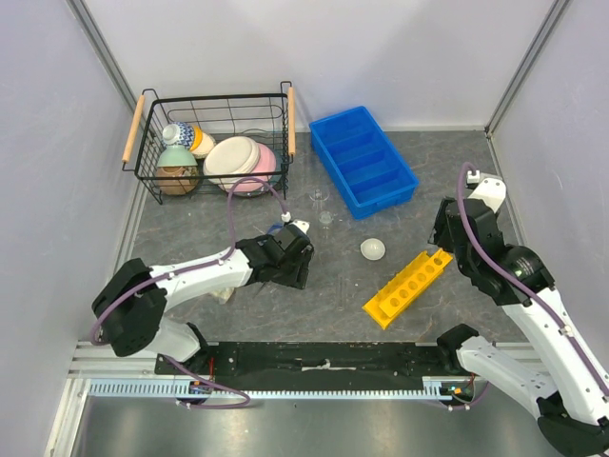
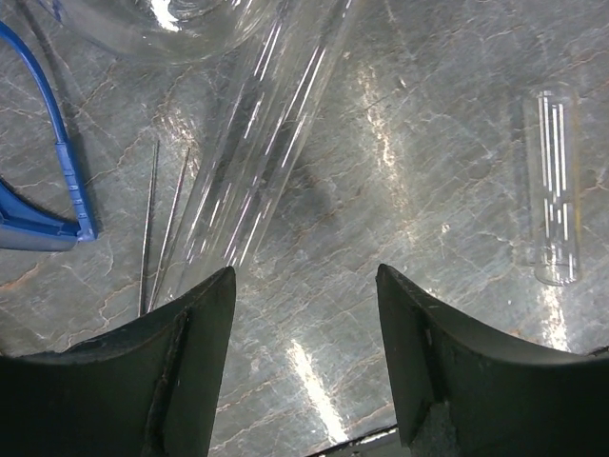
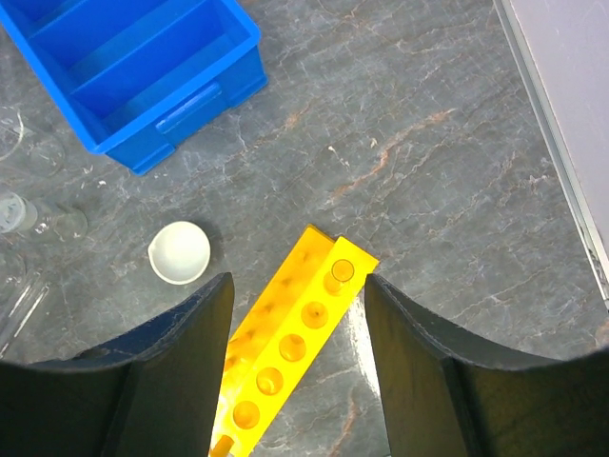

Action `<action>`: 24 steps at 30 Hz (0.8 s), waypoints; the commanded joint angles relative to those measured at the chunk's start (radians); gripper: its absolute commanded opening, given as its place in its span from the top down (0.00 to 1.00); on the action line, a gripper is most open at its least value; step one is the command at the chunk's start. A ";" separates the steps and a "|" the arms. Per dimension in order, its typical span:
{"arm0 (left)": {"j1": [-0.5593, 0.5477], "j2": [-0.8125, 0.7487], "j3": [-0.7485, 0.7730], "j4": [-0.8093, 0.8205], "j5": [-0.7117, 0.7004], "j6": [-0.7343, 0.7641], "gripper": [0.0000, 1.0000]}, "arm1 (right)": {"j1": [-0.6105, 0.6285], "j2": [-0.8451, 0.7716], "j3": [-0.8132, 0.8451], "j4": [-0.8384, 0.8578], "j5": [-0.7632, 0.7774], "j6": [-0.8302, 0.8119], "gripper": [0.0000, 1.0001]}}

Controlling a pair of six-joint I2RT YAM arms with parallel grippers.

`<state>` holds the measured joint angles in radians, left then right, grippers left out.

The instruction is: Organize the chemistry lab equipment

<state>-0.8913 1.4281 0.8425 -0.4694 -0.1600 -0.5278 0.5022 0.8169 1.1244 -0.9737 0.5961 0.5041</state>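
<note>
Picking a tube [image 2: 262, 133] seems to be the step in hand: the left gripper [image 2: 304, 286], spread, is hovering over it just front of centre on the worktop [image 2: 428, 143]. The right gripper [image 3: 297, 290], also spread, is hanging above the rack [image 3: 285, 352]. Next is calling for centring, lowering and pinching.

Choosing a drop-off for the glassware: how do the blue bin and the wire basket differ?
The blue bin is solid plastic with dividers and looks empty; the wire basket is open black mesh with wooden handles and holds ceramic bowls. Both are rectangular and sit side by side at the back.
</note>
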 commanded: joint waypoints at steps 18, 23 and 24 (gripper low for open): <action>-0.001 0.126 -0.006 0.086 -0.049 -0.024 0.36 | 0.004 -0.009 -0.061 0.044 -0.013 -0.016 0.35; -0.011 0.138 -0.022 0.092 -0.047 -0.035 0.45 | 0.006 -0.013 -0.066 0.046 -0.019 -0.016 0.36; -0.014 0.137 -0.025 0.095 -0.046 -0.040 0.47 | 0.006 -0.018 -0.067 0.046 -0.019 -0.016 0.36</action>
<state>-0.8932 1.5536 0.8307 -0.4114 -0.1844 -0.5312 0.5022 0.8108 1.0660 -0.9508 0.5789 0.4999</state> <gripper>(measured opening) 0.571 0.647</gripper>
